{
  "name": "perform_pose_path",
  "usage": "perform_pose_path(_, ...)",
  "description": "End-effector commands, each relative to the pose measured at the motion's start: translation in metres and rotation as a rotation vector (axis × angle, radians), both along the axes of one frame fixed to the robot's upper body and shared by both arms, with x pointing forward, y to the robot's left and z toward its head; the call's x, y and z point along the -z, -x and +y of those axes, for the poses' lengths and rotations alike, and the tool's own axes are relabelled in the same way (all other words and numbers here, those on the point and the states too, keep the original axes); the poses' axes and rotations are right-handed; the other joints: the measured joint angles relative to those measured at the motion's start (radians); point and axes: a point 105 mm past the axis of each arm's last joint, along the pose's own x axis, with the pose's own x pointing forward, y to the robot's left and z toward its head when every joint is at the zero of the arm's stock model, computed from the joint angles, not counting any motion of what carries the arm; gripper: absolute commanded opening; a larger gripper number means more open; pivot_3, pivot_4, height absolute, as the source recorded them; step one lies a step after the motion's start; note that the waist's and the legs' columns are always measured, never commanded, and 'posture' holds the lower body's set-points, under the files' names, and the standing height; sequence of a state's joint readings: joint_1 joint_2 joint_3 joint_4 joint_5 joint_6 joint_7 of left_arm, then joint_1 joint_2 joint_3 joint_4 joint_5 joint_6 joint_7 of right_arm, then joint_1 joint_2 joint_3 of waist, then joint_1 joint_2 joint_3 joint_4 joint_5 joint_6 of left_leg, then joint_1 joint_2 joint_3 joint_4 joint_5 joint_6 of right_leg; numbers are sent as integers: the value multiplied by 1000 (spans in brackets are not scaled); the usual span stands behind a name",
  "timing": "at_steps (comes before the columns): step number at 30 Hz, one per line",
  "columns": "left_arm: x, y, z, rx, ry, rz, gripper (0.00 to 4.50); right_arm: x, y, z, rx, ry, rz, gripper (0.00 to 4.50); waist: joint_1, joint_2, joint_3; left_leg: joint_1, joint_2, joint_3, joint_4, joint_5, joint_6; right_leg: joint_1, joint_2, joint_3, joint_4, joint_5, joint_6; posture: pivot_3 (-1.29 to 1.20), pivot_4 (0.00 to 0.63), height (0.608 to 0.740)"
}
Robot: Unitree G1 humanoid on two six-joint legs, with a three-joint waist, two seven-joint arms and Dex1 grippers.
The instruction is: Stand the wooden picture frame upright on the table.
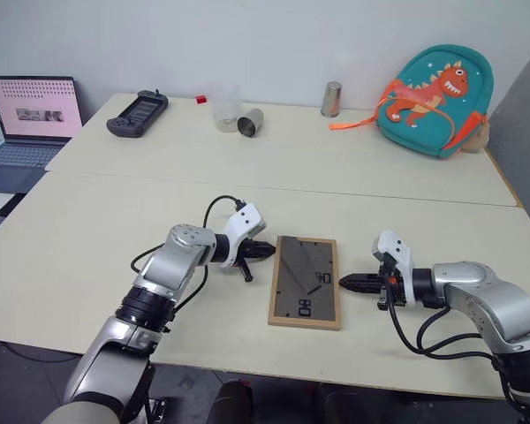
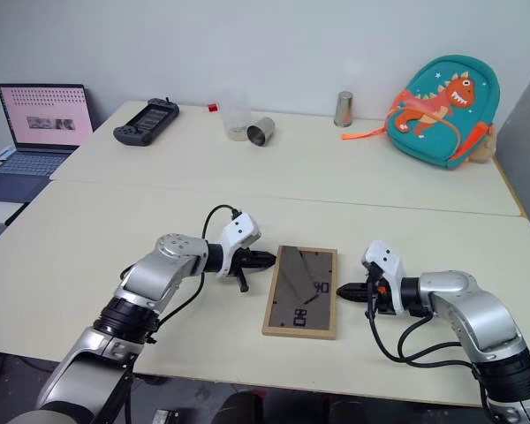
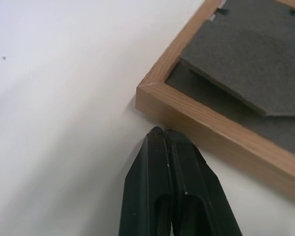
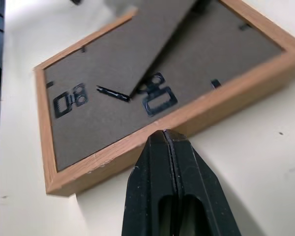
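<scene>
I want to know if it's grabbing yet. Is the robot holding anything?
Nothing. Both the left gripper and right gripper are shut, beside the wooden picture frame lying on the table.

The table (image 1: 115, 221) bears the wooden picture frame (image 1: 306, 281) face-down, a backpack (image 1: 437, 102) and cups (image 1: 250, 122).

An office-like room: pale table (image 1: 115, 203), open laptop (image 1: 31, 119), plain white wall (image 1: 247, 35).
</scene>
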State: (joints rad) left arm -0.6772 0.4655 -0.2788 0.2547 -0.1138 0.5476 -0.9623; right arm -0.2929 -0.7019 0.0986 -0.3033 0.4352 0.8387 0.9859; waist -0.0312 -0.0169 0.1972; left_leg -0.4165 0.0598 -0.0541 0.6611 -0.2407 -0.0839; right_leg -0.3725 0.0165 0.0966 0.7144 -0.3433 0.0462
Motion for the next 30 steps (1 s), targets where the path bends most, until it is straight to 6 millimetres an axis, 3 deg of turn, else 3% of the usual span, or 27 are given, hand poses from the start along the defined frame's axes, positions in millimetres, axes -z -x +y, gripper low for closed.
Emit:
perform_pose_path(1, -8, -4, 1, 10, -5, -43, 12, -6, -4, -5, 24, 15, -40, 0, -1, 0, 0, 0, 0, 0, 0, 0, 0, 0, 0, 0, 0, 0, 0, 0, 150, 740)
perform_pose_path(3, -7, -4, 10, 3, -26, -42, 12, -5, -9, -12, 56, 35, -55, 0, -1, 0, 0, 0, 0, 0, 0, 0, 0, 0, 0, 0, 0, 0, 0, 0, 150, 740)
perform_pose_path(9, -20, 15, 71, 5, -83, -2, 12, -16, -28, -41, 165, 88, -145, 0, -22, 0, 0, 0, 1, 1, -2, 0, 0, -2, 0, 1, 0, 0, 0, 0, 150, 740)
perform_pose_path(13, -38, 50, 88, 113, 21, 177, 629, -19, -26, -47, 144, 83, -153, 0, -25, 0, 0, 0, 1, 1, -3, 0, 0, -2, 0, 0, -1, -1, -1, 0, 150, 740)
perform_pose_path(18, -64, 85, 99, 151, 192, 519, 1791, -11, -17, -47, 85, 111, -133, 0, -19, -1, 1, -1, 1, 1, -3, 0, 0, -2, 0, -1, -1, -1, -1, 0, 150, 740)
perform_pose_path(22, -74, 93, 97, 113, 284, 703, 2468, -11, -12, -42, 71, 98, -125, 0, -20, -2, 2, -1, 1, 0, -3, 0, 0, -2, 0, -1, -1, -1, -1, 0, 150, 740)
perform_pose_path(26, -71, 90, 94, 45, 326, 803, 3348, -9, -7, -38, 55, 105, -118, 0, -24, -2, 2, -1, 1, 0, -3, 0, 0, -2, 0, -1, -1, -3, 3, 0, 150, 740)
perform_pose_path(30, -50, 83, 77, 20, 354, 891, 4156, 2, -1, -22, 45, 91, -102, 0, -23, -2, 2, -1, 1, 0, -3, 0, 0, -2, 1, -1, -1, -3, 2, 0, 150, 740)
